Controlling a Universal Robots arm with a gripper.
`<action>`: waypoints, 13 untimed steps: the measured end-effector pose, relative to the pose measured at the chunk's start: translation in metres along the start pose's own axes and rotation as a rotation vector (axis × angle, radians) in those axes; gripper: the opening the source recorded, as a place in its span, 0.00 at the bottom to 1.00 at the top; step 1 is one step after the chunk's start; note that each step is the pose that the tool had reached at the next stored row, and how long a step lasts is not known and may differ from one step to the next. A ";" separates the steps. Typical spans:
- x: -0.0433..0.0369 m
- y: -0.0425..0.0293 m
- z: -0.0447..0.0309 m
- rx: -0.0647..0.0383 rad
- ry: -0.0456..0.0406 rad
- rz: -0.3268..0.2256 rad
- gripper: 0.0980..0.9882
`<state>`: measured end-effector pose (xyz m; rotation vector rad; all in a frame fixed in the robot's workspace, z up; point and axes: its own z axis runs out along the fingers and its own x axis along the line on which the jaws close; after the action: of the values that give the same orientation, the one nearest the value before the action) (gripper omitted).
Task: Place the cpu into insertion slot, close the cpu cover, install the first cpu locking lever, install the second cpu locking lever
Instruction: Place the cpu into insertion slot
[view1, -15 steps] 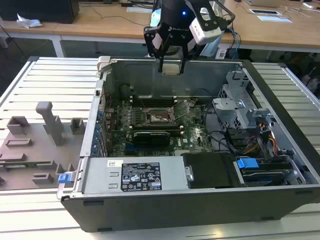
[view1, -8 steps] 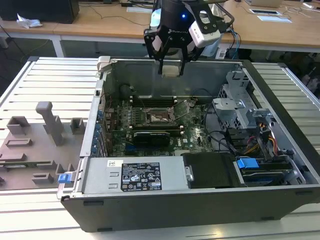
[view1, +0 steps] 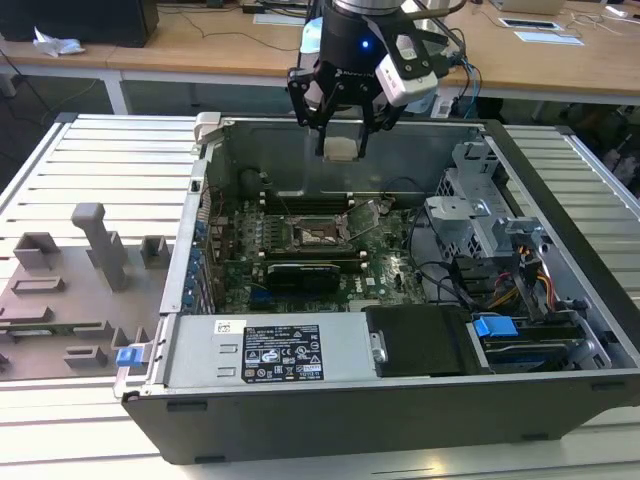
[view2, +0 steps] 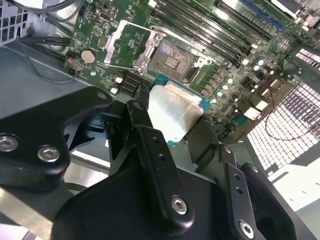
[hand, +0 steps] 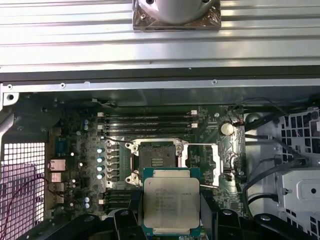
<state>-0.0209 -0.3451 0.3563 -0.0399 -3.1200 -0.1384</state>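
Exterior view shows the tool (view1: 340, 135) gripping the cpu (view1: 340, 150) well above the insertion slot (view1: 318, 236); first wrist view shows it uncovered.

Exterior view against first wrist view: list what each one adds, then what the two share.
Exterior view adds: the whole open computer case, its power supply, the grey fixture tray at the exterior view's left, and the tool from outside, shut on the cpu above the case.
First wrist view adds: the cpu's metal top up close, the cpu cover lying open beside the insertion slot, and a round coin cell.
Shared: the cpu, the insertion slot, the memory slots and the green board.
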 end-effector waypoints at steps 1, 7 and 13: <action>0.0000 -0.0001 0.0010 0.001 0.0000 0.000 0.50; 0.0000 -0.0004 0.0043 0.002 0.0000 0.000 0.50; 0.0000 -0.0008 0.0076 0.005 -0.0001 0.000 0.50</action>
<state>-0.0211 -0.3452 0.3486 -0.0401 -3.1204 -0.1310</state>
